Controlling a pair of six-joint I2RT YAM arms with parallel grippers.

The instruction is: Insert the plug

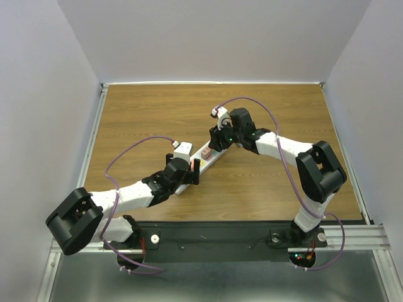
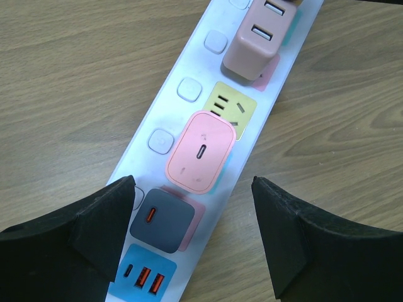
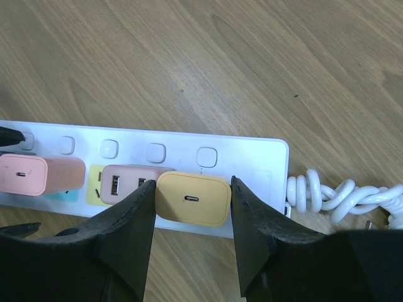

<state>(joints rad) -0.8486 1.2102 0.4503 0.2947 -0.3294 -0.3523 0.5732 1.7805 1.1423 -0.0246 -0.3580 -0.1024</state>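
Yellow plug (image 3: 192, 198) sits at the lower centre of the right wrist view, over the end socket of the white power strip (image 3: 252, 157), next to the cord exit. The right claw (image 3: 192, 189) is closed on it, one finger against each side. The pins are hidden under the body, so whether they have entered the socket cannot be told.

Hazards:
- Misalignment. If the pins are off the slots or the body is tilted, a downward press is likely to jam or bend them.
- Strip movement. The left claw (image 2: 192, 185) is wide open, with a finger on either side of the strip at the lower frame of the left wrist view. Whether either finger touches the strip cannot be told. It is not clamped, so a side load may slide or twist it on the worktop (image 3: 189, 56).
- Finger wedging. The pale pink twin-USB charger (image 3: 126, 182) stands just beside the yellow plug, and the claw finger on that side occupies the narrow gap between them. That finger may catch on the charger on descent or release.

Surroundings:
- A pink plug (image 2: 200, 151) occupies a middle socket and partly covers the yellow-green socket (image 2: 234, 107).
- A grey charger (image 2: 162, 220) sits below it.
- A coiled white cord (image 3: 327, 195) lies at the right edge, near the other finger.
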